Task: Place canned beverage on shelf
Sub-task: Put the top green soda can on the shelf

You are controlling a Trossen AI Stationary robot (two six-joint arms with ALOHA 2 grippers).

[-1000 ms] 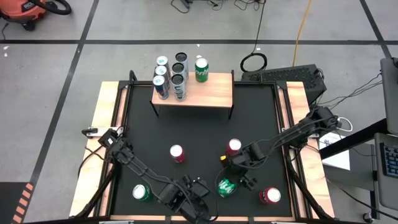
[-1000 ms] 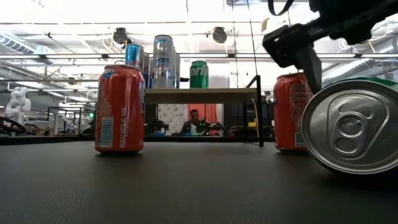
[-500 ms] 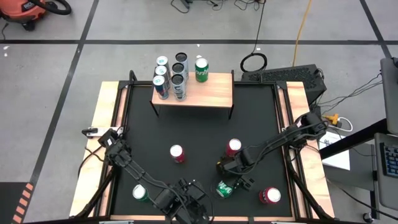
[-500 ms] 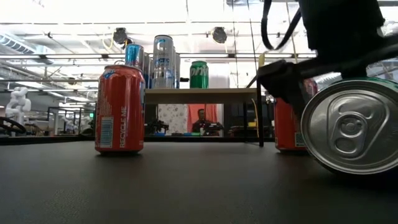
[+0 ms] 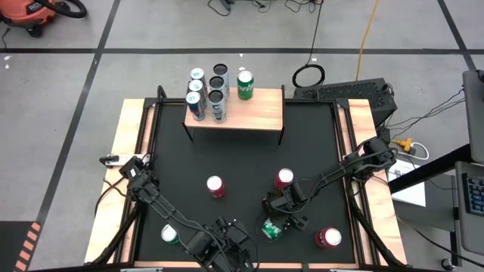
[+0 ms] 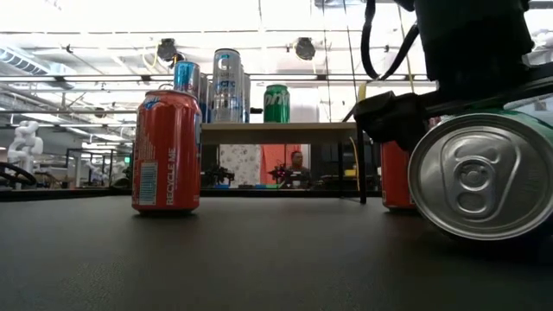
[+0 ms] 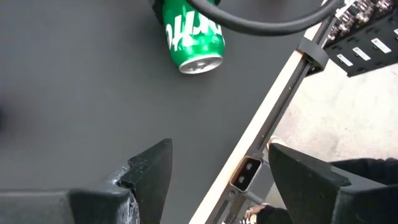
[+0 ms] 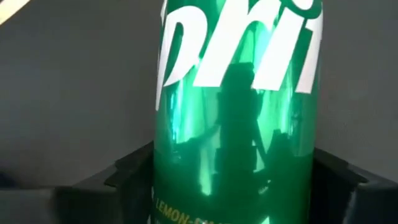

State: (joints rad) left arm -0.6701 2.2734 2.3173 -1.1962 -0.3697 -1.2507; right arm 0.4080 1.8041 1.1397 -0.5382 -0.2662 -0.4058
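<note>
A green canned beverage (image 5: 271, 228) lies on its side on the black table, its lid (image 6: 473, 173) toward the near edge. My right gripper (image 5: 277, 217) is down over it, with the can (image 8: 236, 112) between its two fingers. The light-wood shelf (image 5: 253, 115) stands at the far side on black legs and carries several upright cans (image 5: 208, 92) on its left half. My left gripper (image 7: 217, 180) hangs open over the table's near edge, left of the lying can (image 7: 194, 38), with nothing between its fingers. My right gripper pinches the lying green can by its curved side walls (image 8: 180, 186), one finger (image 8: 134, 167) on each side. The fingers slant down from above and lie across the can's body. The can rests on its side on the table.
Two red cans (image 5: 215, 186) (image 5: 284, 178) stand mid-table and a third (image 5: 328, 237) near the right front corner. A green can (image 5: 170, 234) stands at the near left. Bare black tabletop lies between the shelf and these cans.
My right gripper has come down over the lying green can, and its fingers now stand against the can's sides. The can has shifted a little toward the table's left, still lying on its side.
</note>
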